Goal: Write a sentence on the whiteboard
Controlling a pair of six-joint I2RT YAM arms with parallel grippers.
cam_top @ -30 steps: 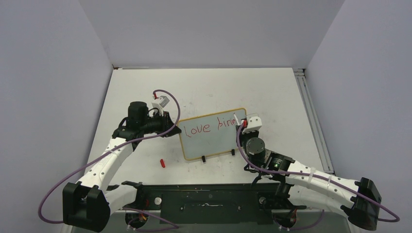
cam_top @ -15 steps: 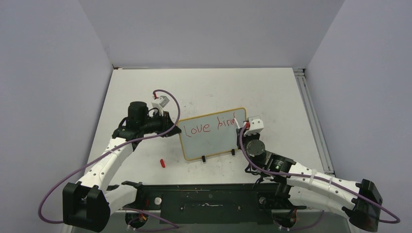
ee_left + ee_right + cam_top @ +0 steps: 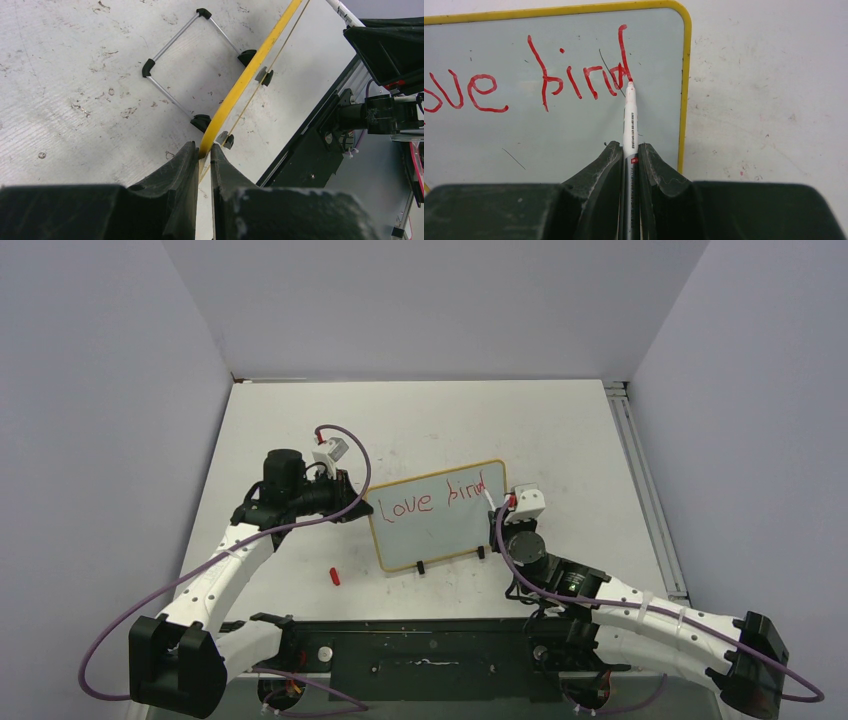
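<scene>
The whiteboard [image 3: 440, 535] stands tilted on the table, its frame looking yellow. My left gripper [image 3: 352, 504] is shut on the frame at its left edge; in the left wrist view the frame [image 3: 240, 85] runs away from between the fingertips of that gripper [image 3: 204, 150]. My right gripper [image 3: 629, 147] is shut on a white marker [image 3: 630, 115]. The marker's red tip touches the board [image 3: 549, 130] at the foot of the "d". The sentence [image 3: 574, 75] reads "love bird" in red, also seen from above [image 3: 435, 500]. My right gripper [image 3: 498, 510] sits at the board's right edge.
A red marker cap [image 3: 336, 576] lies on the table in front of the board's left corner. The board rests on two black feet [image 3: 418, 567] and a wire stand [image 3: 190, 65]. A metal rail [image 3: 640, 480] lines the table's right edge. The black base plate [image 3: 430, 650] is nearest.
My right gripper has drawn the marker down the board from near its top edge, leaving the tall stroke of the "d". The left arm and the board have not moved.
</scene>
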